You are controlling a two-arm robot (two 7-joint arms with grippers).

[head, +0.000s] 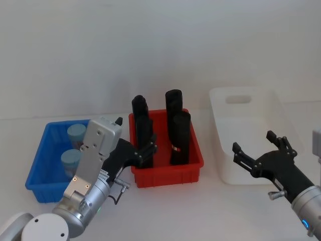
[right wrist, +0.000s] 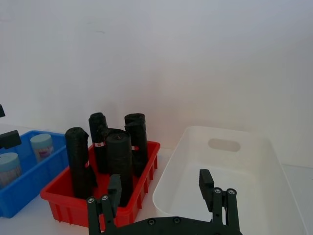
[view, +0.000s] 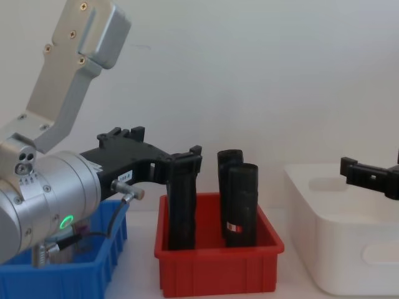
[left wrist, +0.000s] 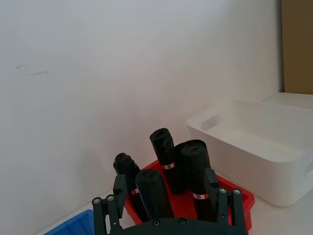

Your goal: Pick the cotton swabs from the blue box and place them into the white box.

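Two cotton swabs jars (head: 76, 134) (head: 70, 160) with pale blue lids stand in the blue box (head: 36, 168) at the left. They also appear in the right wrist view (right wrist: 41, 146) (right wrist: 10, 167). My left gripper (head: 135, 136) hovers open between the blue box and the red bin, just right of the jars, holding nothing. The white box (head: 251, 103) stands at the right with nothing visible inside. My right gripper (head: 256, 144) is open and empty, held in front of the white box's near wall.
A red bin (head: 168, 175) with several tall black rolls (head: 179, 138) sits between the blue and white boxes, close to the left gripper's fingers. A plain wall rises behind the table. Bare tabletop lies in front of the bins.
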